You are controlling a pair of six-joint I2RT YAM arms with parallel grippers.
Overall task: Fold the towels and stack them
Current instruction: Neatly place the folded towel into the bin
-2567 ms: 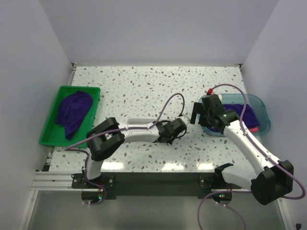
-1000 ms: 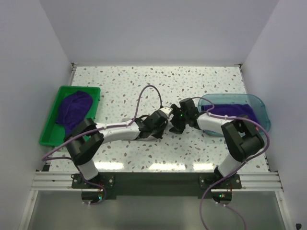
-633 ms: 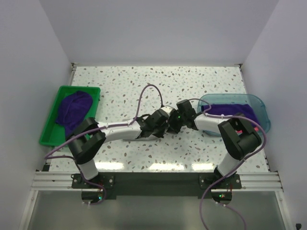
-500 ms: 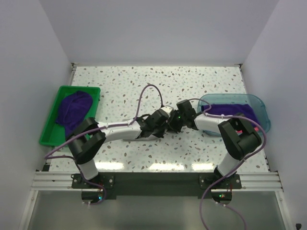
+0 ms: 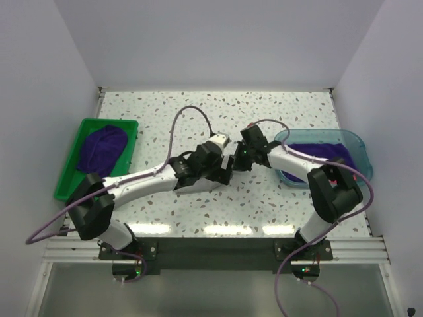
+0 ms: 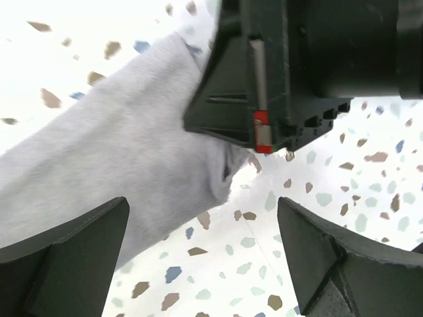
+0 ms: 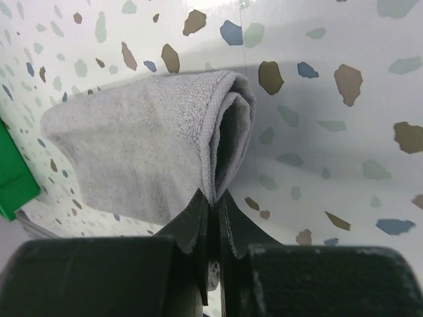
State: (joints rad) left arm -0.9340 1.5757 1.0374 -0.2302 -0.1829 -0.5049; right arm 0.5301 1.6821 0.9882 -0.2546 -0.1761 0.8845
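Fingers of the right gripper (image 7: 211, 199) now pinch the grey towel (image 7: 139, 145) as the left gripper (image 6: 203, 231) lets go, fingers wide, seemingly a handover before stacking.

A robot lab test cell. Plain white walls (image 5: 218, 39) box in a speckled tabletop (image 5: 198, 109); aluminium framing (image 5: 69, 249) edges it.

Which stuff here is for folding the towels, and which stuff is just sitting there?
For the job:
- grey towel, pinched by the right fingers
- left purple towel
- right purple towel

Just sitting there:
- green bin, under the left purple towel
- teal tray, under the right one
- speckled table
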